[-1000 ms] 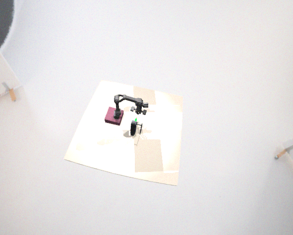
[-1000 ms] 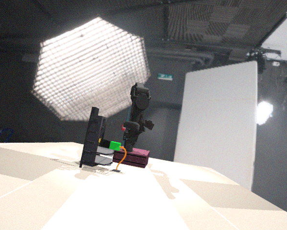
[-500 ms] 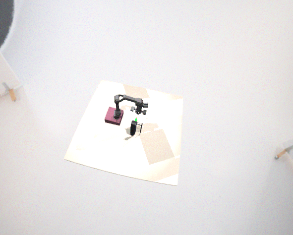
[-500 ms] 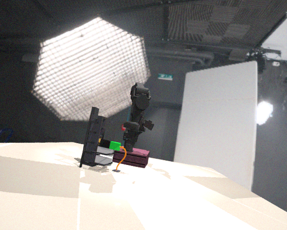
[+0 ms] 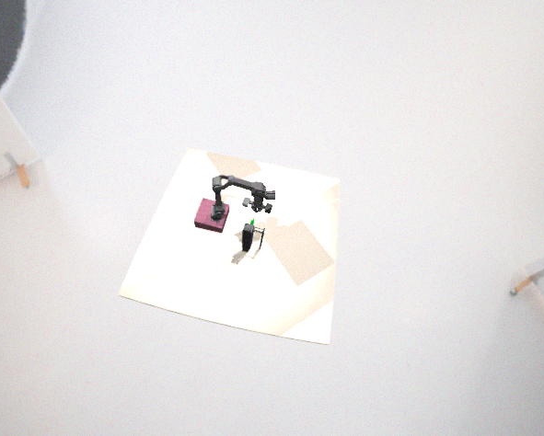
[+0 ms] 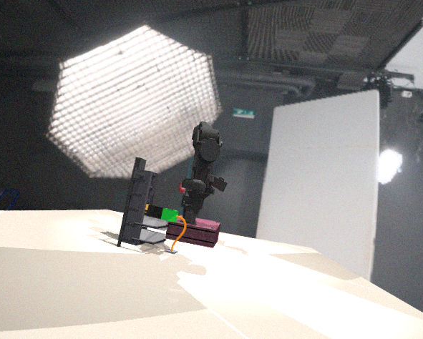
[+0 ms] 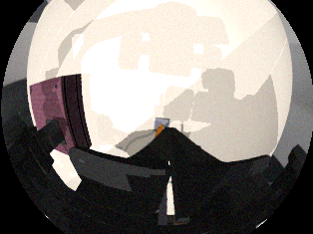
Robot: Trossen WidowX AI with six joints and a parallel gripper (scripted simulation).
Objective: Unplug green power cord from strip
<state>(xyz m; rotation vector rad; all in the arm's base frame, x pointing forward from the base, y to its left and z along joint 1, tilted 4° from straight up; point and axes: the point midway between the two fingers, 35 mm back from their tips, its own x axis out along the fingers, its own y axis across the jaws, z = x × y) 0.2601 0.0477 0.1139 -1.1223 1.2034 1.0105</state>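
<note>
My pincer (image 5: 257, 207) clenched on nothing, hanging above strip (image 6: 136, 203). Green plug (image 6: 169, 214) seated in strip's side, cord (image 6: 179, 235) drooping to table. Next: open wide, descend square over plug, pull straight out.

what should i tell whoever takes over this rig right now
Gripper: shut, holding nothing, hanging above and apart from the power strip.
Green plug: seated in the upright strip, orange cord curving down to the table.
Arm base sits on the maroon block beside the strip.
Done: nothing yet, plug not pulled.
Left: open the gripper, grasp the green plug, pull it out, release, back clear of plug, cord and strip.
</note>
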